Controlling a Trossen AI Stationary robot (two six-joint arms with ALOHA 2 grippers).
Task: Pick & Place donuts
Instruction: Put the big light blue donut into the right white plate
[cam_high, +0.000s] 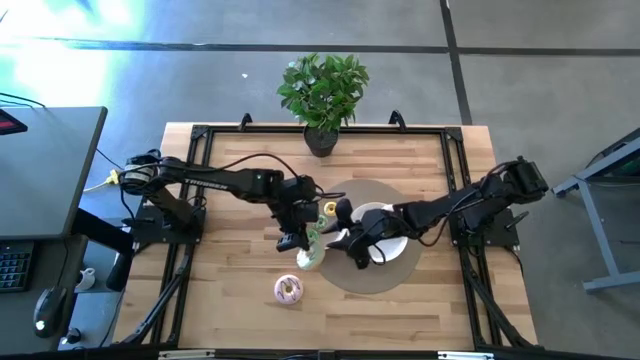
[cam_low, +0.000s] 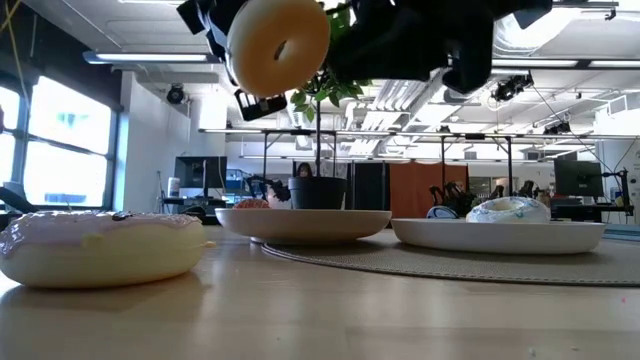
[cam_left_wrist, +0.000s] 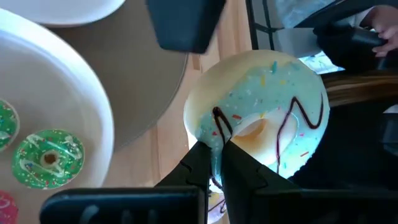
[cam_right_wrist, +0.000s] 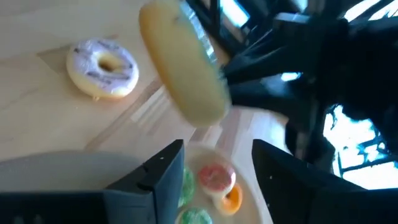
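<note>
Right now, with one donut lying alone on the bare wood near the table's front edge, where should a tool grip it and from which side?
The pink-iced donut lies flat, icing up, with open wood around it. Probably best to come straight down and pinch across one side of the ring, one finger in the hole and one outside. The left tool is shut on a light blue donut; the right tool is open.

Both arms crowd the plates (cam_high: 395, 248) from above, hiding most of what lies there, and in the low view the claws are cut off at the top.
</note>
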